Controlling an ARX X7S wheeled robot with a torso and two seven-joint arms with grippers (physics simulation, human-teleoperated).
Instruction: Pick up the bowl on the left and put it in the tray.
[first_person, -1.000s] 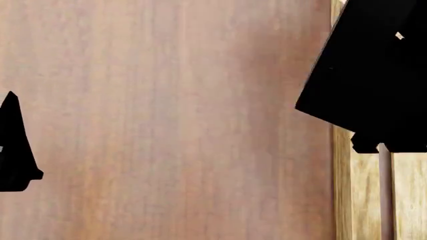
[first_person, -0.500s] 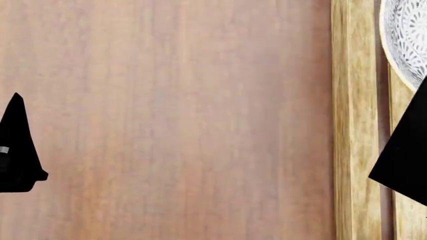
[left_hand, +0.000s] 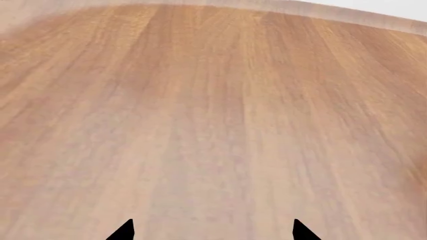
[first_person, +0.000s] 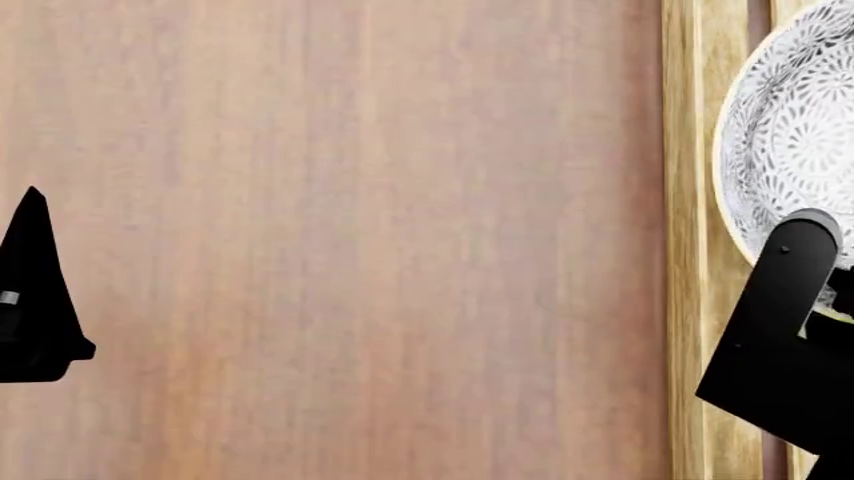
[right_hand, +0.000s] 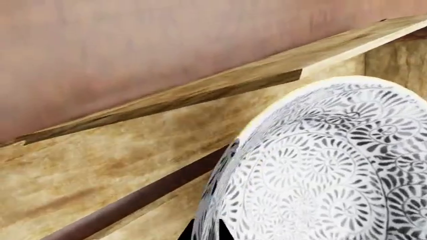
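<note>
The bowl (first_person: 798, 135) sits at the upper right of the head view, cut off by the right edge, its patterned inside turned toward the camera. It lies over the tray (first_person: 691, 250), whose long side rail runs straight up and down the frame, so the tray's long axis points away from the robot. The bowl's rim overlaps the slats just right of that rail.

The right gripper (first_person: 834, 290) enters from the lower right of the head view. One black finger (first_person: 787, 300) reaches up to the bowl's lower rim and covers a small part of it. In the right wrist view the bowl (right_hand: 320, 165) fills the lower right of the frame, tilted, with its open side facing the camera. A dark tip (right_hand: 207, 230) shows at the bottom edge against the bowl's outer wall. Whether the right gripper is clamped on the rim or merely touching it cannot be told.

In the same view the tray's (right_hand: 200, 92) side rail crosses the frame on a slant, with a dark gap between two slats below it.

The left gripper (left_hand: 212, 231) shows only two black tips at the bottom of the left wrist view, set well apart with nothing between them. It hangs over the bare wooden table (left_hand: 213, 115), well apart from the bowl and tray.
</note>
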